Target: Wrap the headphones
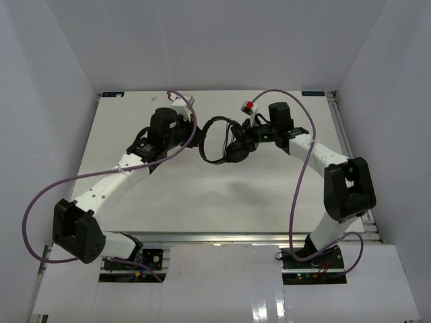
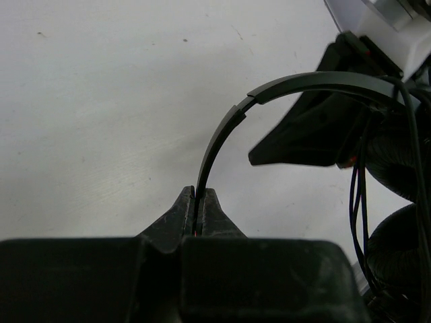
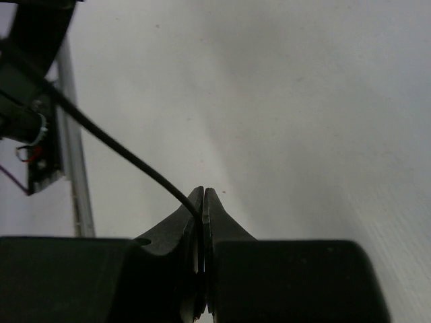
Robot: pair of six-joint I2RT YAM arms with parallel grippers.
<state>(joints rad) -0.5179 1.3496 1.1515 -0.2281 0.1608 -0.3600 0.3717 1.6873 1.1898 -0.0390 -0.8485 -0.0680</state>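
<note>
The black headphones (image 1: pixel 222 140) hang between my two grippers at the back middle of the table. My left gripper (image 2: pixel 199 193) is shut on the thin arched headband (image 2: pixel 229 128), which curves up and right toward the earcups (image 2: pixel 397 249). Thin black cord loops (image 2: pixel 357 202) hang beside the earcups. My right gripper (image 3: pixel 203 193) is shut on the thin black cord (image 3: pixel 121 149), which runs up and left out of its jaws. In the top view the left gripper (image 1: pixel 199 134) sits left of the headband and the right gripper (image 1: pixel 246 134) is by the earcups (image 1: pixel 236 152).
Thick purple cables (image 1: pixel 296 175) loop off both arms. White walls enclose the table (image 1: pixel 202 195) on three sides. A metal rail (image 3: pixel 75 195) and electronics show at the left of the right wrist view.
</note>
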